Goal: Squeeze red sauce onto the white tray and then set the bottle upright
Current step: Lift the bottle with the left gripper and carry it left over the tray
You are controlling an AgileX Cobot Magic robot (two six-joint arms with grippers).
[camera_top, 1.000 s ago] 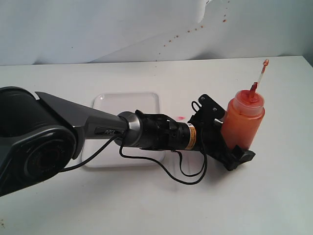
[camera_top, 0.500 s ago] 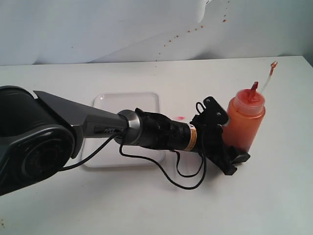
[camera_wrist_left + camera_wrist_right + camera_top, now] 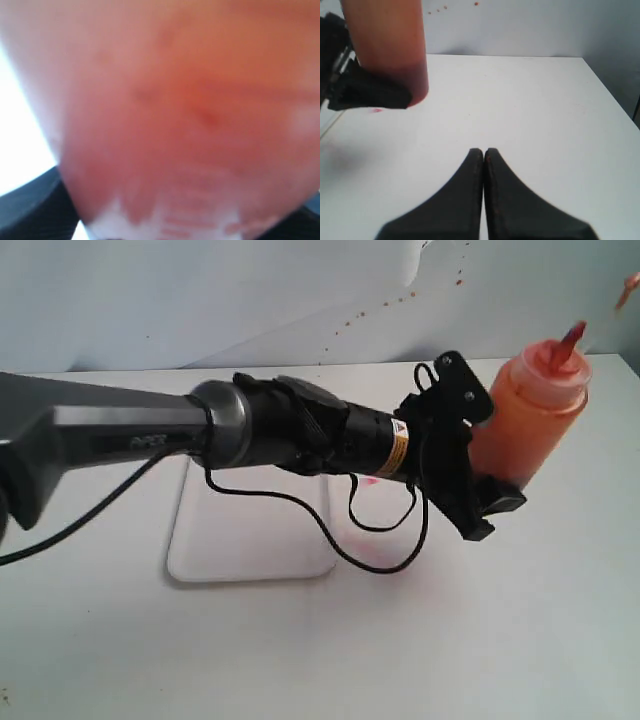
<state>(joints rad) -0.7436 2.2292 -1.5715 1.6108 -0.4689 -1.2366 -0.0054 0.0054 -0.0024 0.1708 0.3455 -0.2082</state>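
A flat rectangular white plastic tray point(image 3: 250, 540) with rounded corners lies on the white table point(image 3: 520, 640). The dark left arm point(image 3: 130, 435) reaches across the tray's far part and hides it, and a black cable loop point(image 3: 375, 558) hangs just past the tray's right edge. A small pink-red spot point(image 3: 376, 110) marks the table beside that edge, and red specks point(image 3: 400, 298) dot the wall behind the tray. Further right of the tray, the left end effector point(image 3: 492, 455) pinches the translucent orange-red plastic squeeze bottle point(image 3: 530, 410) low on its body. The bottle leans away from the tray with its red pointed nozzle point(image 3: 572, 338) uppermost, and its base looks raised off the table. The right end effector point(image 3: 484, 155) is pressed together, holding nothing, over bare table beyond the bottle.
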